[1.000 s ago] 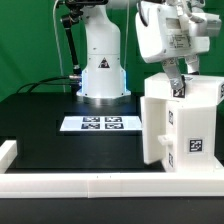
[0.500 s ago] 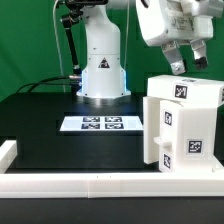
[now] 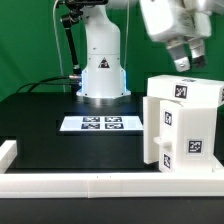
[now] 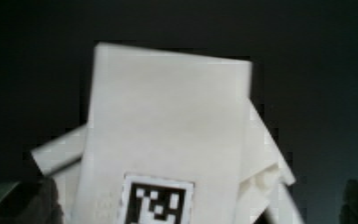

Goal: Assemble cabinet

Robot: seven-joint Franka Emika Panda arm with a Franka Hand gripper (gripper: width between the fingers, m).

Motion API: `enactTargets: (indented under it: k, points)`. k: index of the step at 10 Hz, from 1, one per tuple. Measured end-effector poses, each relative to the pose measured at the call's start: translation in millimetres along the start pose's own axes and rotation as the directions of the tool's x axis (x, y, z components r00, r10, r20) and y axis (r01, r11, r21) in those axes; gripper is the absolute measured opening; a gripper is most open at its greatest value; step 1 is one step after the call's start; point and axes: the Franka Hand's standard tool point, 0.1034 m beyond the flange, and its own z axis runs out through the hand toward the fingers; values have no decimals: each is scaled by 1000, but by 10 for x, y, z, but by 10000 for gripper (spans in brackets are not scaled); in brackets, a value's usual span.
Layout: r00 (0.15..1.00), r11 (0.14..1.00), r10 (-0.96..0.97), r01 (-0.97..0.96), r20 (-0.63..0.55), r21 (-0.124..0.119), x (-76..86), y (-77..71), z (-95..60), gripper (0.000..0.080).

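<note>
The white cabinet stands on the black table at the exterior view's right, a blocky body of panels with square black-and-white tags on its top and front faces. My gripper hangs above the cabinet's top, clear of it, with its fingers apart and nothing between them. In the wrist view the cabinet fills the middle, seen from above, with one tag showing. The dark fingertips sit at the frame's lower corners, either side of the cabinet.
The marker board lies flat on the table in front of the robot base. Long white border rails run along the front edge and the exterior view's left corner.
My gripper has let go of the cabinet's top and risen, moving up and a little to the exterior view's right. The cabinet has turned slightly.
</note>
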Motion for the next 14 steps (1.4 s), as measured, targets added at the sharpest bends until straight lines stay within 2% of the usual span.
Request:
enactTargets:
  k: [2,4,5,6,10,11,12,14]
  points:
    - [968,968,-250,250,-7,-8,-49,-28,-21,797]
    - [860,859,-511,510,-3,-28,-84,-23,-27,797]
    - [797,796,-603,603,13,-51,-106,-1,-16,797]
    - [759,757,-651,651,22,-58,-121,-11,-11,797]
    - [565,563,-824,825,34,-51,-107,-14,-8,797]
    - [451,449,-892,891,34,-63,-93,-9,-7,797]
    - [303,299,-953,950,29,-90,-76,-6,-5,797]
    - [4,0,-999,995,48,-97,-63,-15,-8,797]
